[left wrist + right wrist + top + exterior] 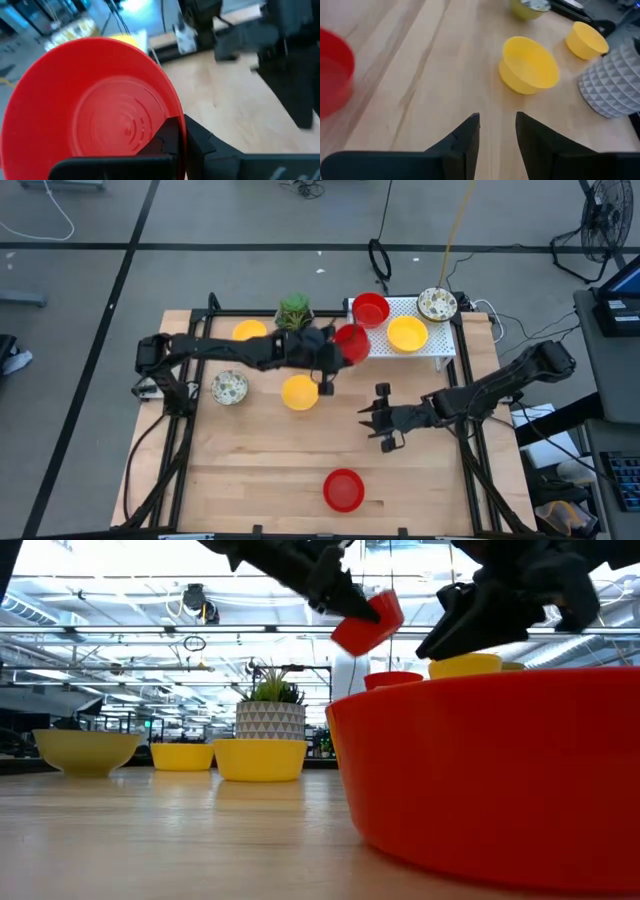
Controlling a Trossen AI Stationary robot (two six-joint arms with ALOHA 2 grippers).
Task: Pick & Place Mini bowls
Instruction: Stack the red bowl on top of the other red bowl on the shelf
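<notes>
A red mini bowl is held aloft by the left gripper, just short of the white perforated rack.

The left gripper is clamped shut on the bowl's rim, one finger inside and one outside, as seen in the left wrist view. The bowl is carried tilted, its mouth turned sideways rather than upward; being round, it has no long axis, only a shallow depth. It is judged light, rigid and smooth, probably plastic, so a rim pinch is judged the right hold, though the wall could slip between the fingers. The right gripper hovers over the table's middle, its fingers parted and nothing held, near a yellow mini bowl. On the rack a red bowl, a yellow bowl and a speckled bowl are already set.
</notes>
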